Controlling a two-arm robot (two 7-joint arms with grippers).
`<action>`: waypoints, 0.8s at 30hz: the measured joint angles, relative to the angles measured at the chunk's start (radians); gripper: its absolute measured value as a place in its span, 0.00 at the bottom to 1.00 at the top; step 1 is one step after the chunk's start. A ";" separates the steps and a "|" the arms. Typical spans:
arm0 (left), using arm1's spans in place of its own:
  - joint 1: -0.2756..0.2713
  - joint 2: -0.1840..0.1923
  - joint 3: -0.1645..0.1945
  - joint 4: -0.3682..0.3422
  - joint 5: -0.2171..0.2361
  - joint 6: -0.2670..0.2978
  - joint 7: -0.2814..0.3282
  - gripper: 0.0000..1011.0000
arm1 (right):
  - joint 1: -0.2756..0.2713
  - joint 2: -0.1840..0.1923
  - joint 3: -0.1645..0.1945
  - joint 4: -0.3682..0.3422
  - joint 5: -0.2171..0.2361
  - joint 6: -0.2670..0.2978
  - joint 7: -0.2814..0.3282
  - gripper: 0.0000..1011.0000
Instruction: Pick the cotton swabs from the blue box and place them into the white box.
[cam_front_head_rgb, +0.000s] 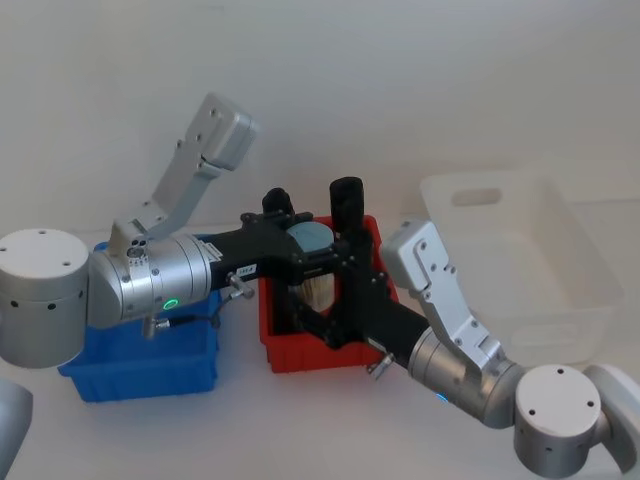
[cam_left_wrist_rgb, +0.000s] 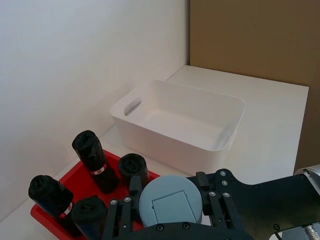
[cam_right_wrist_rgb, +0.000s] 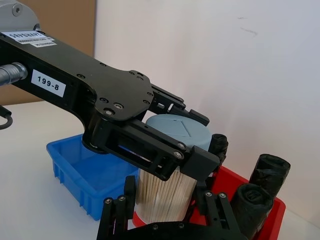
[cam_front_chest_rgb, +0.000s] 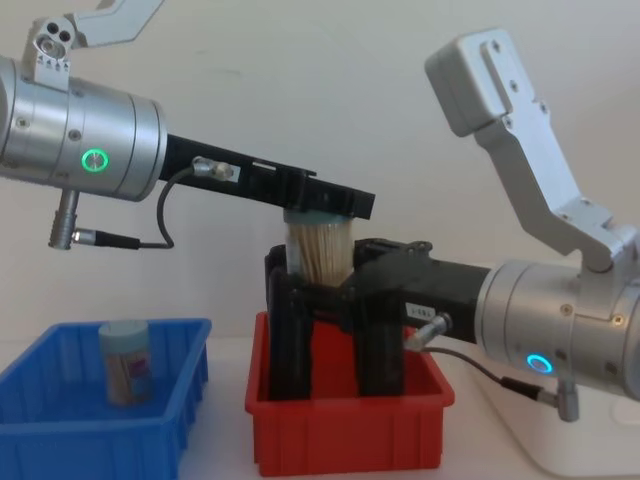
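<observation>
Bridging left gripper (cam_front_chest_rgb: 318, 212), right gripper (cam_front_chest_rgb: 318, 283): cotton swabs (cam_front_chest_rgb: 318, 250).

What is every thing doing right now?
Clear cotton-swab jar with pale blue lid: held above red plastic bin.
Second jar: standing in shallow blue plastic bin.
Large white plastic tub: empty.
Tall black cylinders: standing in red bin.
Left hand: shut on jar's lid.
Right hand: at held jar's lower part.

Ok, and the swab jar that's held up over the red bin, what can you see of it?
The swab jar is a small clear cylinder with a pale blue-grey lid that has a flip flap, packed with tan-stemmed swabs. It stands upright in the air over the red bin. The left tool is clamped on its lid; the right tool sits around its lower half, grip unclear.
</observation>
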 joint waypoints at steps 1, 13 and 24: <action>0.000 0.000 0.000 0.000 0.000 0.000 0.000 0.66 | 0.000 0.000 0.000 0.001 0.000 -0.001 0.000 0.67; 0.000 0.000 0.001 0.000 -0.001 0.000 -0.002 0.91 | 0.001 0.000 -0.006 0.001 0.000 -0.006 -0.010 0.67; 0.000 0.000 0.001 0.000 -0.001 0.000 -0.002 0.99 | -0.013 0.014 0.001 -0.020 0.004 0.004 -0.048 0.67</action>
